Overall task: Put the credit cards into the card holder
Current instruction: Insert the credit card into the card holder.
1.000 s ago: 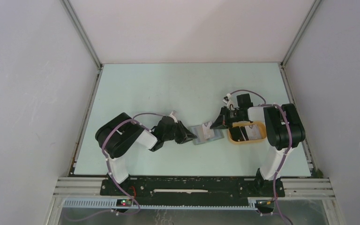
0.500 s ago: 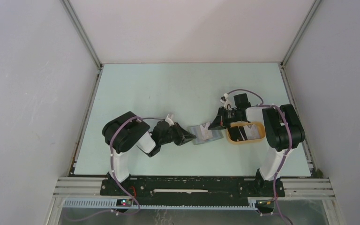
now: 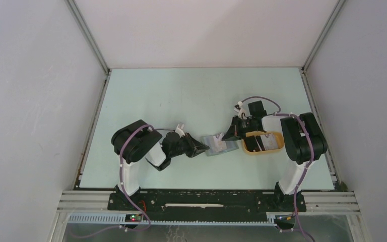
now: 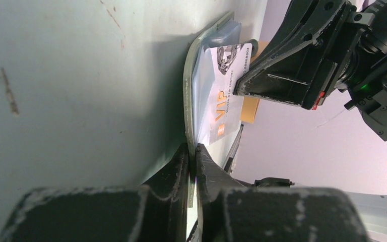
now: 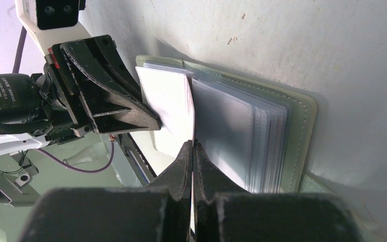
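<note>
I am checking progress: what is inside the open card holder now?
The card holder shows stacked pale sleeves and one white card, pinched by the right fingers, against them. The left fingers clamp its edge. Whether deeper sleeves hold cards is covered.

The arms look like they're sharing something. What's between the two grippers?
The open wallet, with a pale card that the right gripper pinches; the left gripper pinches the wallet's edge. The top view shows it.
</note>
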Robot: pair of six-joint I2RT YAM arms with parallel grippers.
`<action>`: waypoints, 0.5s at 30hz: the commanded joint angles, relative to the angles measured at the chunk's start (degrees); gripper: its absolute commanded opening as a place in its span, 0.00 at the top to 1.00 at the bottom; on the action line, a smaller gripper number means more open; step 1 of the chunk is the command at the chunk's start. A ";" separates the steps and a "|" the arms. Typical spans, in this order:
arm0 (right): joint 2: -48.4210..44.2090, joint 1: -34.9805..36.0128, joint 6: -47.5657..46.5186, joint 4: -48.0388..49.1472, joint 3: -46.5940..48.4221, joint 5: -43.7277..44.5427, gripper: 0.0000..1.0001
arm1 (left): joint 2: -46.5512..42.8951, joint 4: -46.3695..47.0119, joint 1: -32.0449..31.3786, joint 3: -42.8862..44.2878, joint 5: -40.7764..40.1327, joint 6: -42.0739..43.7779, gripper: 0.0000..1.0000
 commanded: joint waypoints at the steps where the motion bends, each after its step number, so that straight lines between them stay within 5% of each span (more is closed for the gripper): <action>1: -2.64 1.74 1.45 -2.51 0.72 3.46 1.00 | 0.34 2.61 0.57 -0.63 -0.74 -0.97 0.90; 15: -1.62 3.67 -0.60 -3.84 1.24 4.50 0.95 | 0.11 -0.24 0.56 -0.17 -0.28 -0.76 0.87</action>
